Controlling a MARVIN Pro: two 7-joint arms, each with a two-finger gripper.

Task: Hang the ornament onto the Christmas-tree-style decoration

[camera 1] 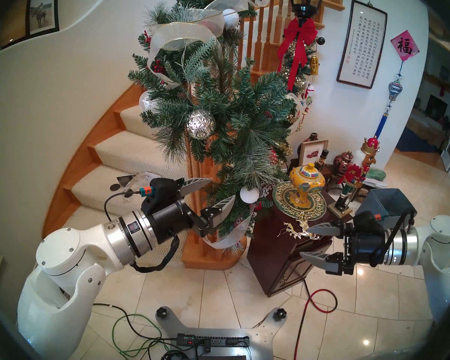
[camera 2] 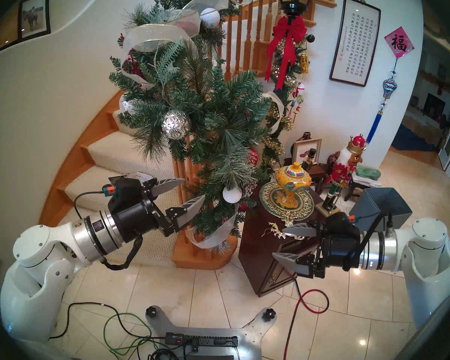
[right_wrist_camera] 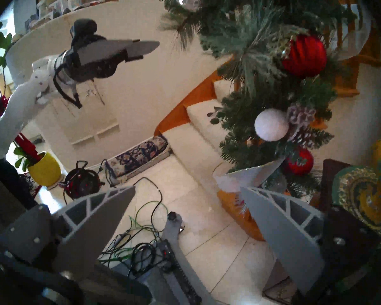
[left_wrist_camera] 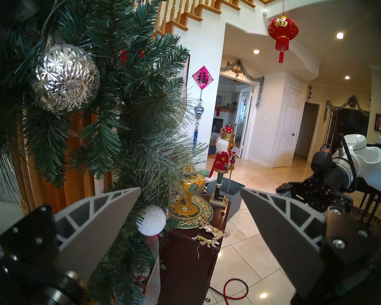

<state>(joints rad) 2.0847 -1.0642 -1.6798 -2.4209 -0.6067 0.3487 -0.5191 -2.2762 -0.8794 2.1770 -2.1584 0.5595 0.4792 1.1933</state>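
Both arms up front, nothing held. Left end effector (camera 1: pixel 210 189) jaws spread wide, empty, level, tips right at the lower needles of the garland (camera 1: pixel 218 105). Right end effector (camera 1: pixel 305 241) also fully spread and empty, hovering at the near corner of the dark wood counter (camera 1: pixel 276 263).

Reindeer ornament (camera 1: pixel 300 231) lies flat on the counter's near edge, gold and silver, just off the right upper fingertip; head view can't settle whether they touch. Its thread is too thin to trace. Left wrist view shows it (left_wrist_camera: pixel 211 233) overlapping the doily's edge.

Obstructions: yellow lidded jar (camera 1: pixel 307 185) on a green-gold doily (camera 1: pixel 300 203) directly behind the ornament, white snowy ball (camera 1: pixel 249 194) hanging just left of the counter, sheer ribbon (camera 1: pixel 226 240) looping under the lowest branches. Silver faceted ball (camera 1: pixel 201 124) sits higher up in the needles. Grey bin (camera 1: pixel 385 203) behind the right wrist, nutcracker (camera 1: pixel 359 169) beyond.

Right wrist view is blurred; ornament is outside its frame. A red ball (right_wrist_camera: pixel 302 55) is tucked deep in the branches. Garland top is cut off by the frame. Cables and power strip (camera 1: pixel 213 342) on the floor tiles.
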